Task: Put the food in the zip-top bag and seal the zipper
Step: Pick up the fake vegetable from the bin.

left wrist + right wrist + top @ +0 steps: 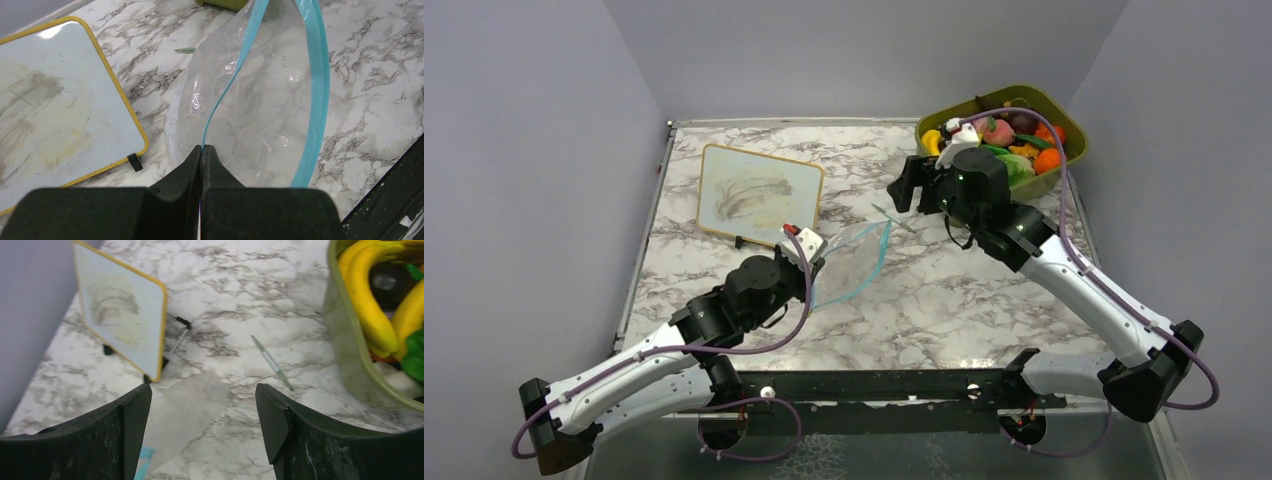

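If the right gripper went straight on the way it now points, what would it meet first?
Probably the zip-top bag, its clear end lying on the table ahead of the right gripper in its wrist view; depth is unclear, so possibly bare marble beside it.

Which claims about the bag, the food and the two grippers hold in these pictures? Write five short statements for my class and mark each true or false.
1. The left gripper is shut on the edge of the zip-top bag. True.
2. The right gripper holds a banana. False: it is open and empty.
3. The food lies in the olive-green tub. True.
4. The zip-top bag has a piece of food in it. False: it is empty.
5. The zipper is sealed. False: its two strips stand apart, so the mouth is open.
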`<state>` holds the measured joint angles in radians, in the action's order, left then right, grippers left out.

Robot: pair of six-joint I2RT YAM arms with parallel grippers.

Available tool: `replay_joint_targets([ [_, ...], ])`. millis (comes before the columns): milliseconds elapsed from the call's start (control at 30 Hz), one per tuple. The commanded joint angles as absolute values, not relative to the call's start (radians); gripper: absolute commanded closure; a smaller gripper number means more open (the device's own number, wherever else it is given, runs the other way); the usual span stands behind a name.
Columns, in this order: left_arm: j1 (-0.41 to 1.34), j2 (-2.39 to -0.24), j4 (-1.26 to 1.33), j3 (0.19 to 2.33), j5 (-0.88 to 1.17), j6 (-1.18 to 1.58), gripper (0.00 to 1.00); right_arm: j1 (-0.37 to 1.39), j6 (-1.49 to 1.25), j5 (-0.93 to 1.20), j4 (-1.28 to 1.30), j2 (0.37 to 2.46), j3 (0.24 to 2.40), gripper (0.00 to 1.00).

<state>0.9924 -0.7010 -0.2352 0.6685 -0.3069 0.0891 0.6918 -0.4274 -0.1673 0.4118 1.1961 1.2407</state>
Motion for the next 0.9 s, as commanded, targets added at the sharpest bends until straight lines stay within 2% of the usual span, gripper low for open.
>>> replay_joint_targets([
  [0,0.994,-0.645,-0.232,0.647,-0.254,0.047,1.0,0.668,-0.295,-0.405,0.522,1.273,1.298,0.23],
  [167,0.996,-0.589,-0.231,0.621,-0.25,0.041,1.0,0.597,-0.218,-0.621,0.529,1.336,1.339,0.23],
  [467,0.995,-0.568,-0.234,0.614,-0.228,0.042,1.0,0.386,-0.096,-0.741,0.478,1.442,1.383,0.23],
  [667,0.995,-0.572,-0.232,0.614,-0.201,0.052,1.0,0.348,-0.016,-0.766,0.395,1.509,1.383,0.32],
  [767,0.994,-0.574,-0.226,0.611,-0.179,0.061,1.0,0.333,0.005,-0.781,0.374,1.563,1.397,0.31],
  [867,0.994,-0.579,-0.224,0.611,-0.166,0.067,1.0,0.312,0.011,-0.787,0.377,1.625,1.431,0.27],
])
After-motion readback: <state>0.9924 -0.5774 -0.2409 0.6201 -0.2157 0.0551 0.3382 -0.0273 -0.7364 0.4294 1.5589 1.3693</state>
